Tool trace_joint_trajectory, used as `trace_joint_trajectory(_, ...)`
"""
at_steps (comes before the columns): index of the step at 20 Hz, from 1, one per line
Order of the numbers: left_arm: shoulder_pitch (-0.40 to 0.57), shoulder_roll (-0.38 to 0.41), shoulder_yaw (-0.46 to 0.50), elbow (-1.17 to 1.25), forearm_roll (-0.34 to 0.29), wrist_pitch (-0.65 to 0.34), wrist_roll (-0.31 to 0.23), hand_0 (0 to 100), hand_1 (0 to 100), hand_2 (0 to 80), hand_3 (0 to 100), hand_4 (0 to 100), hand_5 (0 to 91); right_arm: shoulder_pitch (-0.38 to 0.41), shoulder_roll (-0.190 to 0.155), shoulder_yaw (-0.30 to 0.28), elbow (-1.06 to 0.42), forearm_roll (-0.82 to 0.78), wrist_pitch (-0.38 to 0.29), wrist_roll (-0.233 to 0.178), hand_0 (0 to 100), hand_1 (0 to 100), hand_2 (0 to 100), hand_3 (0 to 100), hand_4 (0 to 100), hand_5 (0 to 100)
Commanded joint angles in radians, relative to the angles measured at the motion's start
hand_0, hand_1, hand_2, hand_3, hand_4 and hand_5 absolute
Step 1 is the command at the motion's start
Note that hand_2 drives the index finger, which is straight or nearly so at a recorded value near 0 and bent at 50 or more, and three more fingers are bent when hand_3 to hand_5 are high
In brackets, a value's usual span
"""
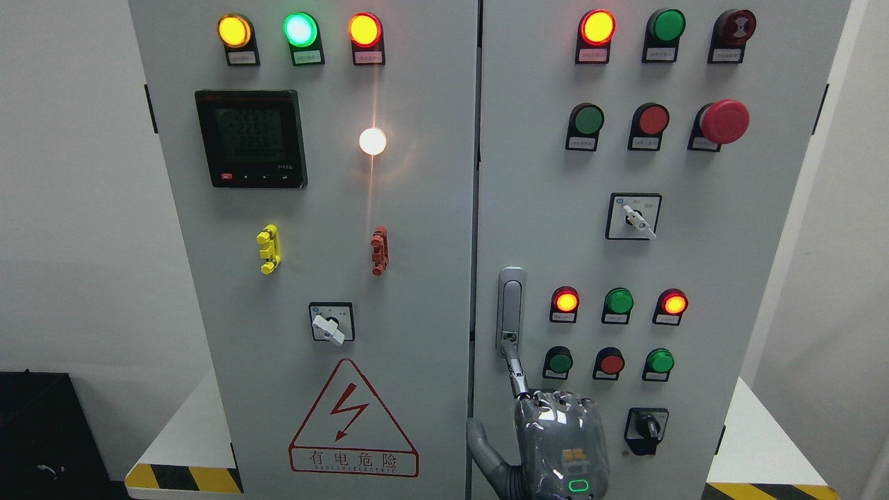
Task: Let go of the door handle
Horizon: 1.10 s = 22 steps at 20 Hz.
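The silver door handle (511, 305) stands upright on the left edge of the cabinet's right door (694, 264). My right hand (512, 378) comes up from the bottom edge just below it, its back facing me. Its index finger (514, 368) is stretched upward, and the tip touches the handle's lower end near the lock. The thumb (483, 444) sticks out to the left, away from the handle. The other fingers are folded at the knuckles and grasp nothing. Both doors look closed. My left arm is out of view.
The right door carries lit lamps, push buttons, a red emergency button (724, 121) and two rotary switches. The left door (312, 264) has a meter (251, 138), lamps, a switch and a warning triangle. A black box (42, 430) sits lower left.
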Motion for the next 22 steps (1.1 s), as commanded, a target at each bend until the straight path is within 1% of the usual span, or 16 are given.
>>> trace_joint_trajectory(1, 0.017, 0.000, 0.000, 0.000, 0.001, 0.000, 0.000, 12, 56, 0.0, 0, 0, 0.0, -0.008, 0.000, 0.004, 0.025, -0.001, 0.010, 0.000, 36, 29, 8, 100, 100, 100)
trace_joint_trajectory(22, 0.017, 0.000, 0.000, 0.001, 0.001, 0.000, 0.000, 12, 56, 0.0, 0, 0, 0.0, -0.026, 0.000, -0.010, 0.041, -0.001, 0.013, 0.005, 37, 29, 9, 100, 100, 100)
